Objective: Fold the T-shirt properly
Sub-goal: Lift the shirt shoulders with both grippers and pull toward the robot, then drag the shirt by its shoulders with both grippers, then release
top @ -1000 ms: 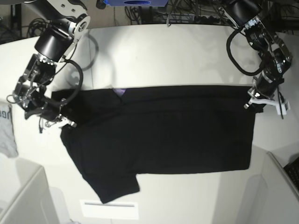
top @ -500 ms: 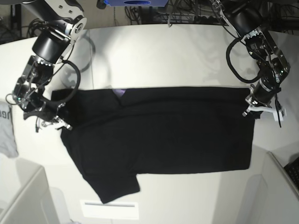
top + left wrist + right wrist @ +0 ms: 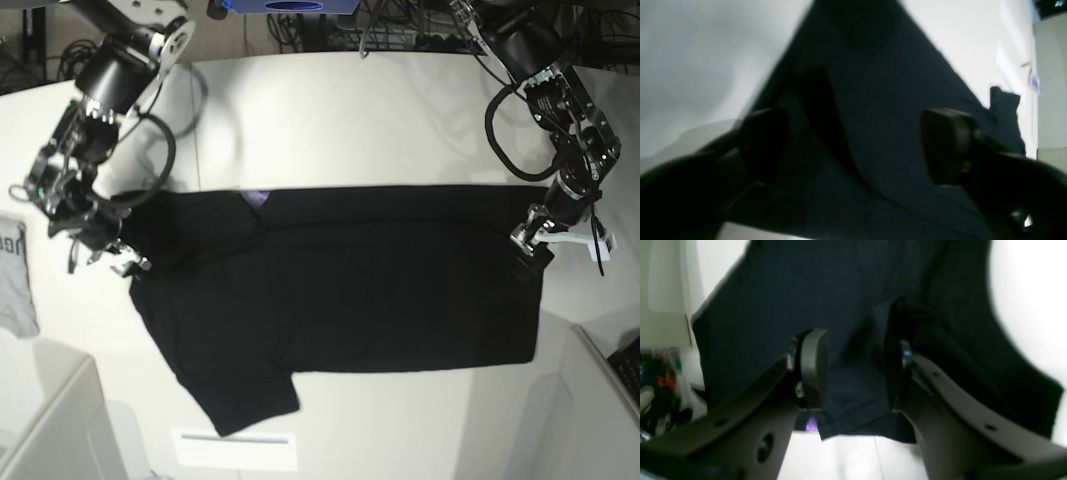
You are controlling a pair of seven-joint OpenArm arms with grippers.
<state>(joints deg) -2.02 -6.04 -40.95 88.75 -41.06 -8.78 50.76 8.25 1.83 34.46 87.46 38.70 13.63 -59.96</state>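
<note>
Black cloth of the T-shirt (image 3: 340, 290) spread flat across the white bench (image 3: 380, 120), one sleeve jutting toward 7 o'clock, a sliver of purple showing at the collar near 11 o'clock. Small grey garment (image 3: 15, 280) lying at 9 o'clock, apart from the shirt. Right claw (image 3: 857, 373) hovering over the shirt's 9 o'clock edge, jaws parted with cloth beneath, nothing pinched. Left claw (image 3: 853, 143) over the 3 o'clock corner, spread wide, released, fabric lying loose below. Cables heaped beyond the bench's far rim at 12 o'clock.
</note>
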